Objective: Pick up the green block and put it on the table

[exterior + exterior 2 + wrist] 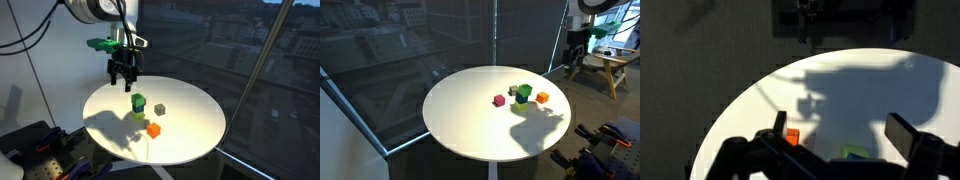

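Observation:
In both exterior views the green block point(138, 101) point(524, 92) rests on top of a blue block, which sits on a paler yellow-green block point(137, 116), near the middle of the round white table point(190, 140) point(470, 120). My gripper point(124, 82) point(572, 66) hangs open well above the table, back from the blocks and touching nothing. The wrist view looks down between the two dark fingers point(905, 132). Parts of the yellow-green and blue blocks and part of an orange block show there, at the bottom edge behind the gripper body. The gripper point(840, 130) holds nothing.
An orange block point(154, 130) point(542, 97) point(792, 137) and a grey block point(160, 108) point(514, 90) lie close to the stack. A magenta block point(499, 100) sits beside them. Dark windows surround the table. A wooden armchair point(610, 65) stands beyond its edge.

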